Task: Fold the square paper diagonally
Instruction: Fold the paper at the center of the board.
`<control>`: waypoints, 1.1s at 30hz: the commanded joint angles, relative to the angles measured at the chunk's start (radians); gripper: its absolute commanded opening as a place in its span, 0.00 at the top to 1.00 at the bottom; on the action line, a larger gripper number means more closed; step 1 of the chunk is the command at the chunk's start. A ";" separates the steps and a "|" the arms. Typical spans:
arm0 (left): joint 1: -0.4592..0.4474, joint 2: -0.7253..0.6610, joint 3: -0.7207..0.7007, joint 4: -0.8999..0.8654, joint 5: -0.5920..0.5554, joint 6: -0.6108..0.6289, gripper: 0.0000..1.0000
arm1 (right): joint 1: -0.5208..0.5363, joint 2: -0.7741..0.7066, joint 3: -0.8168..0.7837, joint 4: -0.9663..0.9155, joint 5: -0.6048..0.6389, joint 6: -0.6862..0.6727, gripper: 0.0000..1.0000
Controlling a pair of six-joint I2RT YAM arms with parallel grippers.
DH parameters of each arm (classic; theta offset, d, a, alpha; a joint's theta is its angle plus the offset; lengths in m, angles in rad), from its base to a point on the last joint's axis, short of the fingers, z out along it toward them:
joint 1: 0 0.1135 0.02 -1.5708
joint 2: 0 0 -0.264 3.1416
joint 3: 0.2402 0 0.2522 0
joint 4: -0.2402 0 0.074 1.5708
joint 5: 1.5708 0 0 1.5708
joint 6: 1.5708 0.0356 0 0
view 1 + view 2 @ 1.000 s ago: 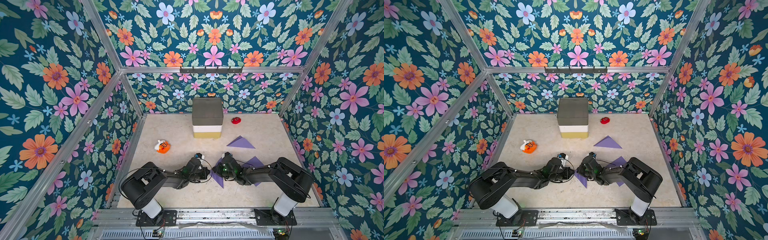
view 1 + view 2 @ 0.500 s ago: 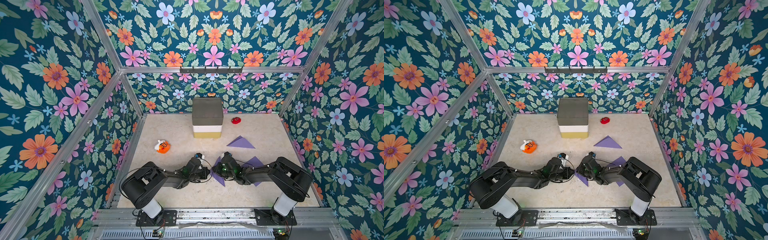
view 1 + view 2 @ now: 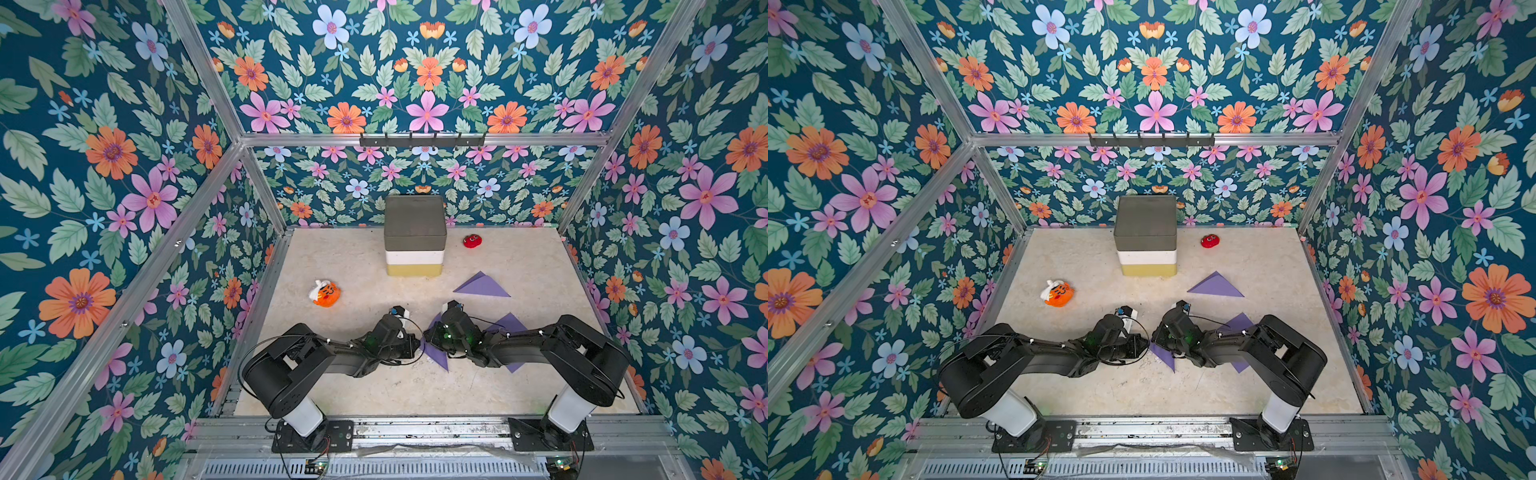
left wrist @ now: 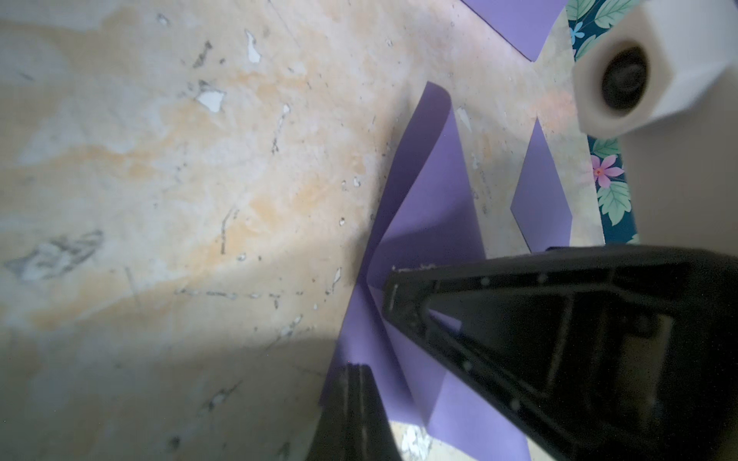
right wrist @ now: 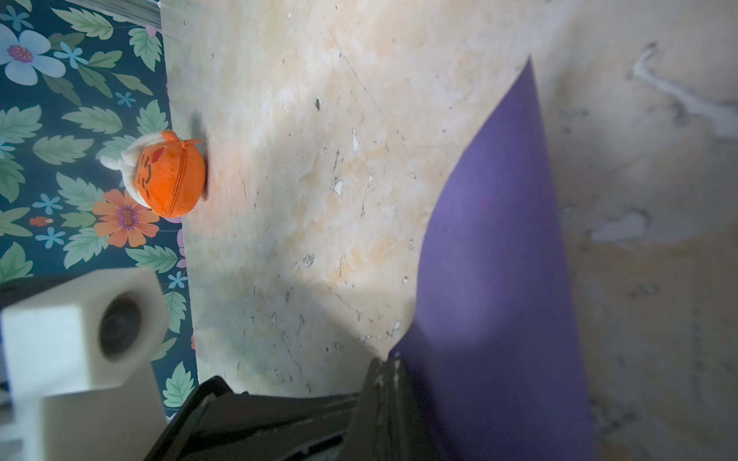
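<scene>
the thin purple square paper (image 3: 437, 358) is seen near the front middle of the beige marbled table (image 3: 357, 257), between the tips of the two black arms, in both top views. part of the sheet is raised off the surface in a curve, the rest is laid flat.

the left gripper (image 4: 353, 373) is shown with its fingers pressed together and its tip set at the paper's edge; whether the sheet is pinched there cannot be told. the right gripper (image 5: 385, 369) is closed too, with a corner of the paper pinched at its tip.

a folded purple paper triangle (image 3: 482, 286) is laid farther back, well apart, and another purple sheet (image 3: 509, 326) is partly hidden under the right arm. a round orange plush toy (image 3: 325, 294), a small red toy (image 3: 472, 240) and a grey, white and yellow stacked box (image 3: 415, 237) are seen farther back.
</scene>
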State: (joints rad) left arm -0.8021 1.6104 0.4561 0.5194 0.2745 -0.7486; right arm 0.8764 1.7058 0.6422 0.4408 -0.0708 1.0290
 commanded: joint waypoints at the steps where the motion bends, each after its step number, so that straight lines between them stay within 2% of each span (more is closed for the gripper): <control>1: 0.000 0.005 -0.007 -0.173 -0.028 0.016 1.00 | 0.001 0.011 0.003 -0.002 0.006 -0.009 1.00; 33: 0.000 0.017 -0.013 -0.170 -0.028 0.014 1.00 | 0.001 0.040 -0.017 0.005 -0.009 0.002 1.00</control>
State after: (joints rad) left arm -0.8021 1.6165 0.4534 0.5320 0.2756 -0.7490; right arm 0.8761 1.7386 0.6327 0.4770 -0.0780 1.0306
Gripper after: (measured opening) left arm 0.071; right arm 0.064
